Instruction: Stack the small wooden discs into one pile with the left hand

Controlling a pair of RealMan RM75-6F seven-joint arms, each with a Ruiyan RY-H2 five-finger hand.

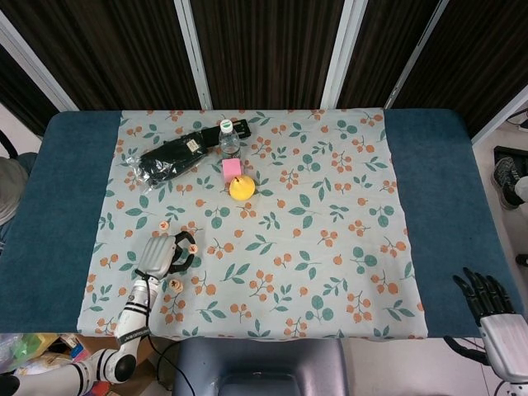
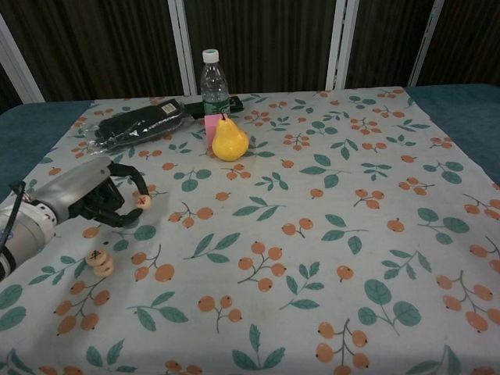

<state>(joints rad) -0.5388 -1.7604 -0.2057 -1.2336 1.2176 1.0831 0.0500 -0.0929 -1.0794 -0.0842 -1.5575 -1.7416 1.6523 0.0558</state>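
My left hand (image 1: 161,256) (image 2: 94,195) hovers over the near left part of the flowered cloth. It pinches a small wooden disc (image 1: 192,246) (image 2: 144,201) at its fingertips. A short pile of discs (image 1: 175,285) (image 2: 98,261) lies on the cloth just on the near side of the hand. Another single disc (image 1: 164,224) lies just beyond the hand; the chest view does not show it. My right hand (image 1: 487,301) hangs off the table's near right corner, fingers spread, holding nothing.
At the back left stand a clear water bottle (image 1: 228,139) (image 2: 212,84), a black pouch (image 1: 175,157) (image 2: 137,125), a pink block (image 1: 232,169) and a yellow pear (image 1: 242,187) (image 2: 229,141). Blue table (image 1: 74,206) borders the cloth on both sides.
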